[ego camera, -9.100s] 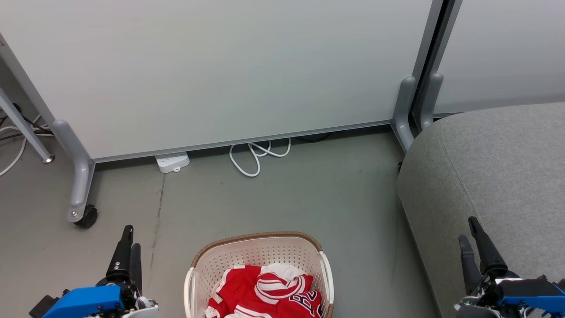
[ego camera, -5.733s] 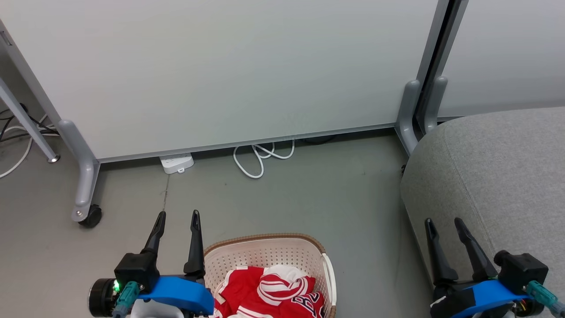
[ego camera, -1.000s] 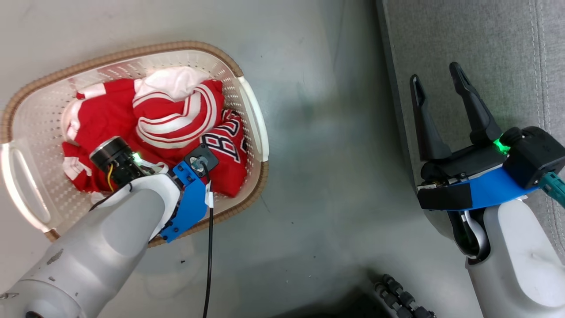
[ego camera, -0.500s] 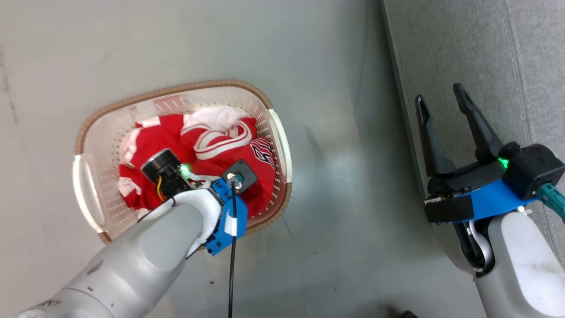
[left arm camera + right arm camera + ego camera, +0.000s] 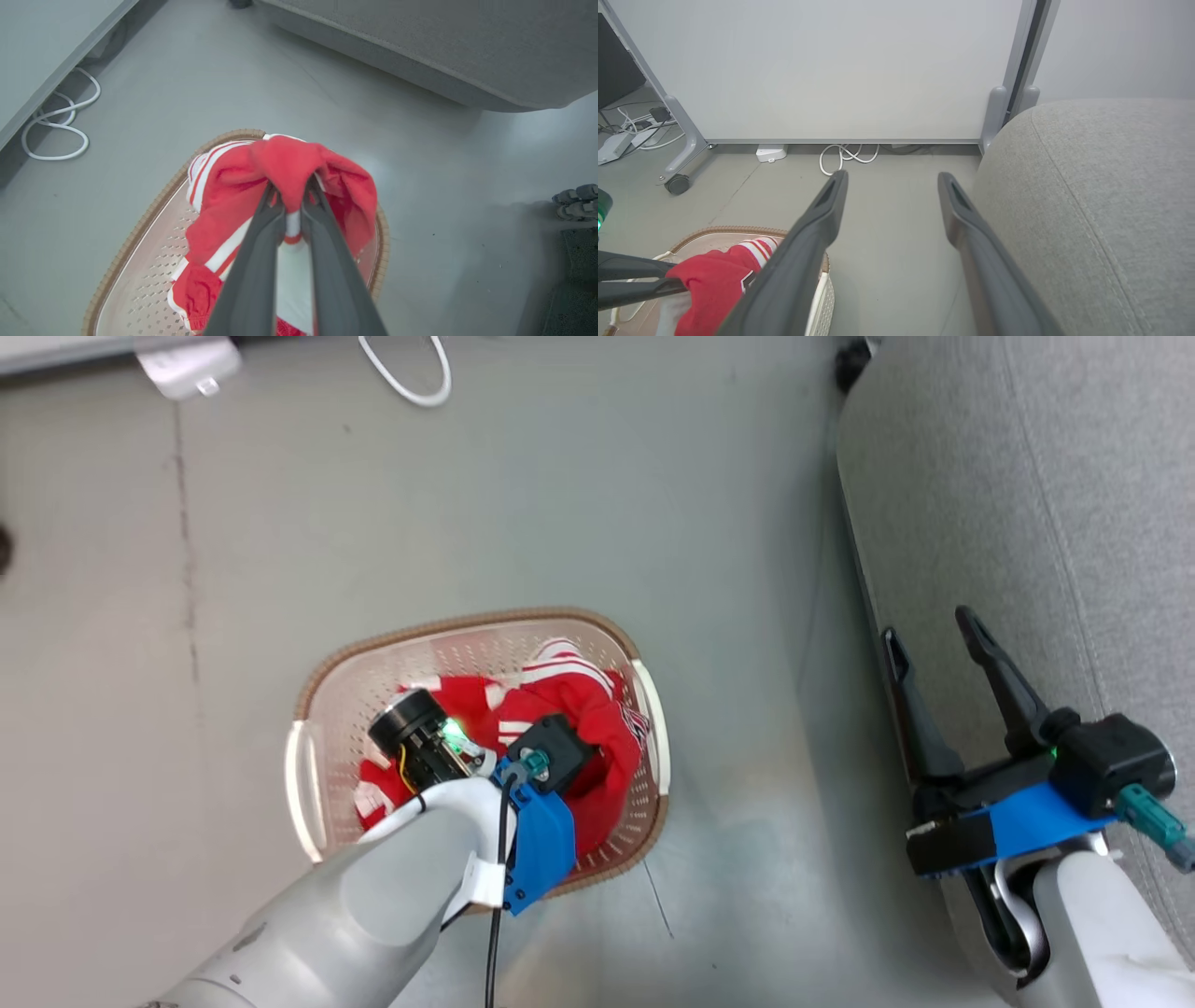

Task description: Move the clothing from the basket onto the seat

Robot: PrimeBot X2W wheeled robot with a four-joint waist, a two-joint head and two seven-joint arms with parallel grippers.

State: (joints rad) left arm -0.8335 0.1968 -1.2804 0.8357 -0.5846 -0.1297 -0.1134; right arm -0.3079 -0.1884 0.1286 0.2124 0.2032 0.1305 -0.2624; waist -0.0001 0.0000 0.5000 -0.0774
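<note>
Clothing (image 5: 289, 168) now raised over basket (image 5: 154, 210), pinched in left claw (image 5: 292, 186), right claw (image 5: 892, 176) spread wide

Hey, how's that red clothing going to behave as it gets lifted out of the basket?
Probably floppy: the clothing drapes limply over the jaws of the left gripper. Likely light, since a small pinch carries it. Trailing parts may snag the basket rim.

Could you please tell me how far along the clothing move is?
Done: the left tool is shut on the clothing. In hand: it hangs over the basket, partly inside. Left: carrying it to the seat, bare where visible; the right tool is open.
</note>
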